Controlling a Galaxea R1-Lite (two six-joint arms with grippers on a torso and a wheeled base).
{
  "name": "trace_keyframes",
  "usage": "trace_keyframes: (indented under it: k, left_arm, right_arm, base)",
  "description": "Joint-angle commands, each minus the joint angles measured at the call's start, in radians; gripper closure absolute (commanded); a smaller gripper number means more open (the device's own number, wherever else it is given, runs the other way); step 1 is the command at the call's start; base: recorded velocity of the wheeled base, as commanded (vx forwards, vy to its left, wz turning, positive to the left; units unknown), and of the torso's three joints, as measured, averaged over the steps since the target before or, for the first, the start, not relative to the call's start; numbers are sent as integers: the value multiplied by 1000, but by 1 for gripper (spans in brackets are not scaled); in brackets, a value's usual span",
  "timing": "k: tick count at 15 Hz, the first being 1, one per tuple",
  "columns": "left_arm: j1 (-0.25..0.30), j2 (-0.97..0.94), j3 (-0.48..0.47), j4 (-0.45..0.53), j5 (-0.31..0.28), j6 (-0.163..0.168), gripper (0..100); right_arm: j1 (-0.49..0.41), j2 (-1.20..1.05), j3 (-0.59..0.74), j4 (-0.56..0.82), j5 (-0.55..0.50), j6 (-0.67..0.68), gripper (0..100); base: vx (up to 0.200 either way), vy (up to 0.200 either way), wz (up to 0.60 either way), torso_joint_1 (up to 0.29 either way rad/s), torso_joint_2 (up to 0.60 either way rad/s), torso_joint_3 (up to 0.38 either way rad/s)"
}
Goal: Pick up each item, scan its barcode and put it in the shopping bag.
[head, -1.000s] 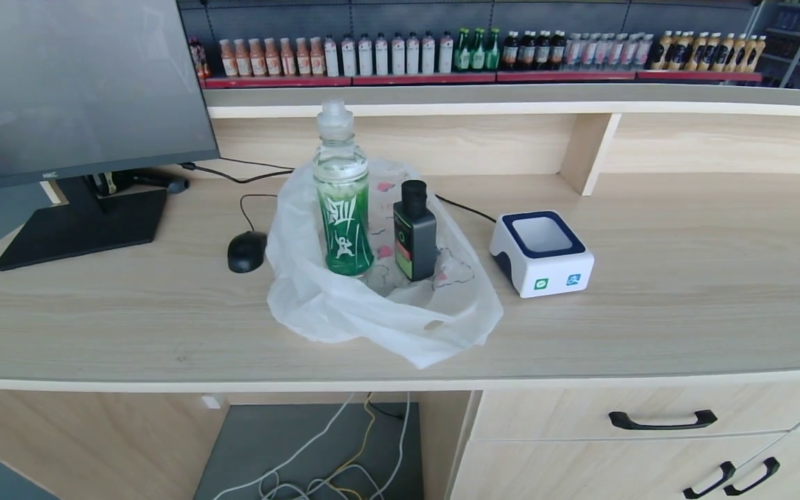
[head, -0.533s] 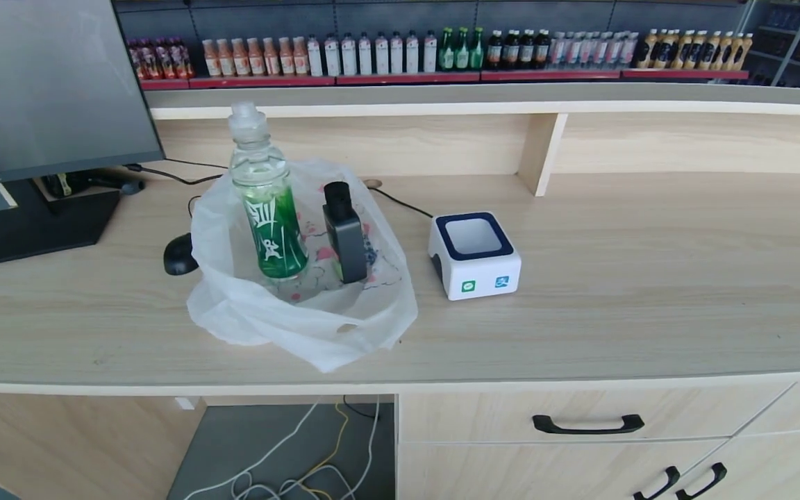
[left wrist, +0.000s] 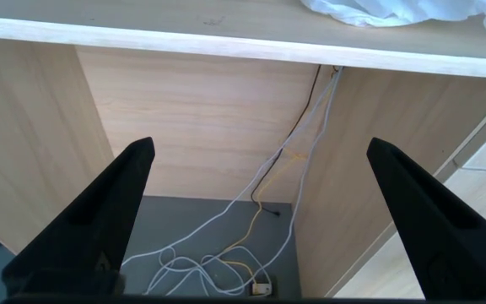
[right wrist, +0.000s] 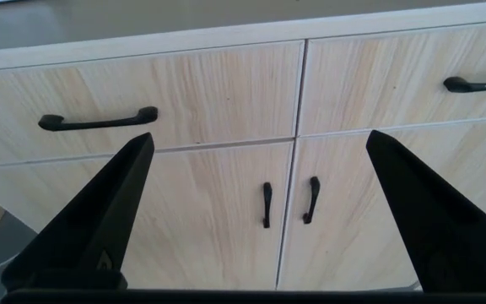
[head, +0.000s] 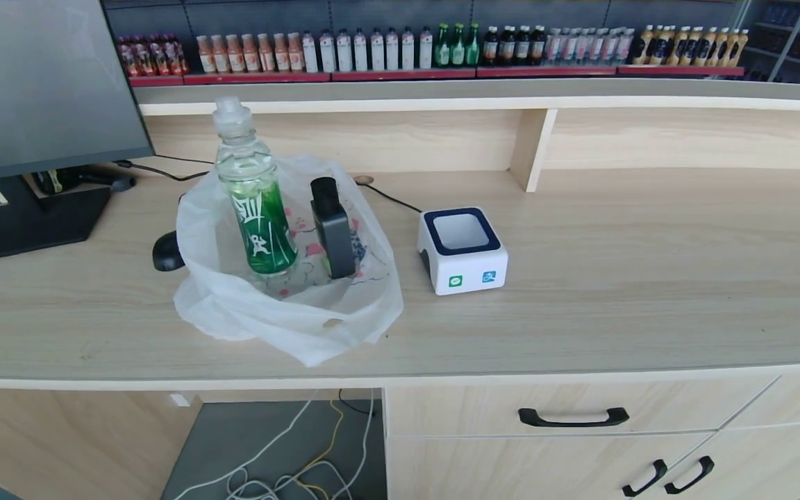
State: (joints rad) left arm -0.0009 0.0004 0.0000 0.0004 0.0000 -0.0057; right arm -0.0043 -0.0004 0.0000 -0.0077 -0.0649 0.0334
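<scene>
A tall clear bottle with a green label [head: 253,200] and a small black bottle [head: 332,230] stand upright inside the white plastic shopping bag [head: 282,305] on the wooden counter [head: 650,278]. Right of the bag sits the white and blue barcode scanner [head: 462,251]. My left gripper [left wrist: 260,211] is open in front of the counter's edge, higher than its top, facing the cables under the desk; the edge of the shopping bag [left wrist: 412,10] lies on the counter at the top of its view. My right gripper [right wrist: 260,211] is open in front of the cabinet fronts.
A monitor [head: 32,76] on its black stand and a black mouse [head: 166,252] sit left of the bag. A raised ledge with a divider [head: 529,149] backs the counter. Drawers and cabinet doors with black handles [right wrist: 98,121] lie below; loose cables [left wrist: 251,245] hang under the desk.
The whole head view has shifted, so everything on the counter sits further left in the picture: the camera moved. The bag, bottles and scanner keep their places relative to one another.
</scene>
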Motion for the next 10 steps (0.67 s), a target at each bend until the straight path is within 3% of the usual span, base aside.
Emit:
trace_keyframes:
  k: [1, 6, 10]
  left_arm:
    - [1, 0, 0, 0, 0, 1, 0]
    - [1, 0, 0, 0, 0, 0, 0]
    - [1, 0, 0, 0, 0, -2, 0]
  right_arm:
    - [1, 2, 0, 0, -1, 0, 0]
    - [1, 2, 0, 0, -1, 0, 0]
    - [0, 2, 0, 0, -1, 0, 0]
  base:
    - [0, 0, 0, 0, 0, 0]
    - [0, 0, 0, 0, 0, 0]
    - [0, -200, 0, -4, 0, 0]
